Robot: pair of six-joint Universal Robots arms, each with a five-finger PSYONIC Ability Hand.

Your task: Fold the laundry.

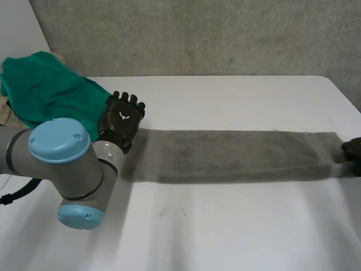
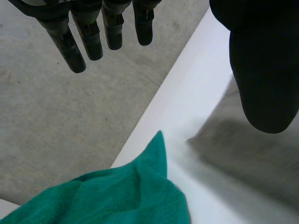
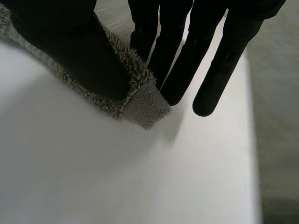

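Closest in, the right hand (image 3: 70, 46) pinches an end corner of the grey towel (image 1: 237, 155) between thumb and fingers, seemingly to hold it stretched across the table (image 1: 225, 226), while the left hand (image 1: 121, 118) hangs open and empty by its other end.

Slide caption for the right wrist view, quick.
Right hand pinching a corner of the grey towel on the white table.

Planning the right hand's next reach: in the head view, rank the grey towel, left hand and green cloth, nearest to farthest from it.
1. The grey towel: its corner is pinched by the right hand.
2. The left hand: at the towel's opposite end.
3. The green cloth: beyond the left hand, far left.
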